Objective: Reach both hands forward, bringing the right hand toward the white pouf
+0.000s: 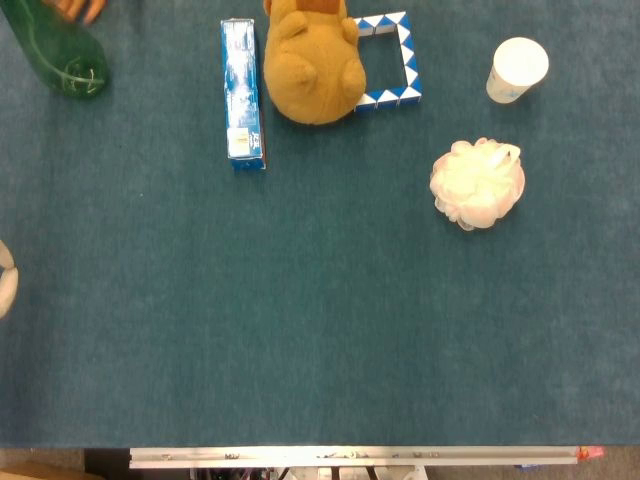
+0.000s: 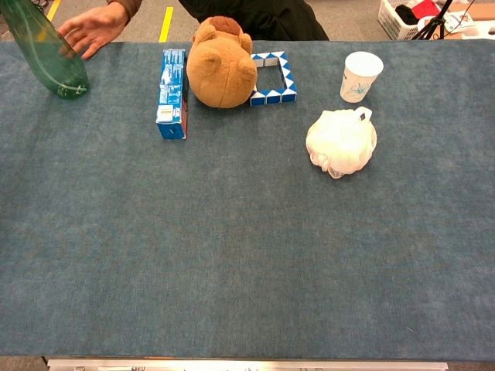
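Note:
The white pouf (image 1: 477,183) lies on the blue table cloth at the right, a fluffy mesh ball with a small loop at its top; the chest view shows the pouf (image 2: 341,142) too. Nothing touches it. Of my hands and arms, only the fingertips of my left hand show in the head view, and nothing shows in the chest view.
A white paper cup (image 2: 361,76) stands just behind the pouf. Further left are a blue-and-white folded square (image 2: 272,77), a brown teddy bear (image 2: 220,63) and a blue box (image 2: 172,94). A person's hand (image 2: 94,28) touches a green bottle (image 2: 51,58) at the far left. The white fingertips of my left hand poke in at the left edge.

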`<act>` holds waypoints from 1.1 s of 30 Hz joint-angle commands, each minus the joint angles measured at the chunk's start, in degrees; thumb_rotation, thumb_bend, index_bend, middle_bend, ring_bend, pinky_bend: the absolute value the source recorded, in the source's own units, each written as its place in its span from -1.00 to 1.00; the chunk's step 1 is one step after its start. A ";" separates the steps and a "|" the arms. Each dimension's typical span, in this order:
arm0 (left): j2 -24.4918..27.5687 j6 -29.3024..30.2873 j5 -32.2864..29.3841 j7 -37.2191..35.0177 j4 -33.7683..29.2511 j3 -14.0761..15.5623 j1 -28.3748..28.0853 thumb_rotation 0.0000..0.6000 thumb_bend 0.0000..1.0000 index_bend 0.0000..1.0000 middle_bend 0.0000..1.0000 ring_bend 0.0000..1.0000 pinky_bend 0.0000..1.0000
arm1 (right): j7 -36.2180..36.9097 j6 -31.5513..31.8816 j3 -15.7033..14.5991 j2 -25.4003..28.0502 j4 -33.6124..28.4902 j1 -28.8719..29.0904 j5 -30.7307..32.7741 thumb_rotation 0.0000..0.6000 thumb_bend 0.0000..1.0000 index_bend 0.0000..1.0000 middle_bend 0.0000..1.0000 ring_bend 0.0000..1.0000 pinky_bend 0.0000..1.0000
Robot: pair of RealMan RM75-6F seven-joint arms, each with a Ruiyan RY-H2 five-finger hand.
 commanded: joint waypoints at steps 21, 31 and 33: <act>-2.64 2.29 3.61 -1.86 2.06 -1.61 -1.41 1.00 -0.24 0.49 -0.45 -0.83 -0.92 | 2.40 -0.56 0.22 -0.26 0.36 1.33 -1.99 1.00 -0.25 0.08 -0.67 -1.00 -0.97; -3.99 4.26 4.59 -3.96 2.90 -2.43 -1.53 1.00 -0.21 0.56 -0.41 -0.83 -0.92 | 3.71 -0.21 0.34 -0.34 0.04 1.73 -2.93 1.00 -0.20 0.21 -0.63 -1.00 -0.97; -4.14 4.57 5.37 -6.05 2.47 -2.55 -1.86 1.00 -0.21 0.56 -0.41 -0.83 -0.92 | 4.23 -0.14 0.35 -0.53 0.05 2.16 -3.90 1.00 -0.20 0.21 -0.62 -1.00 -0.97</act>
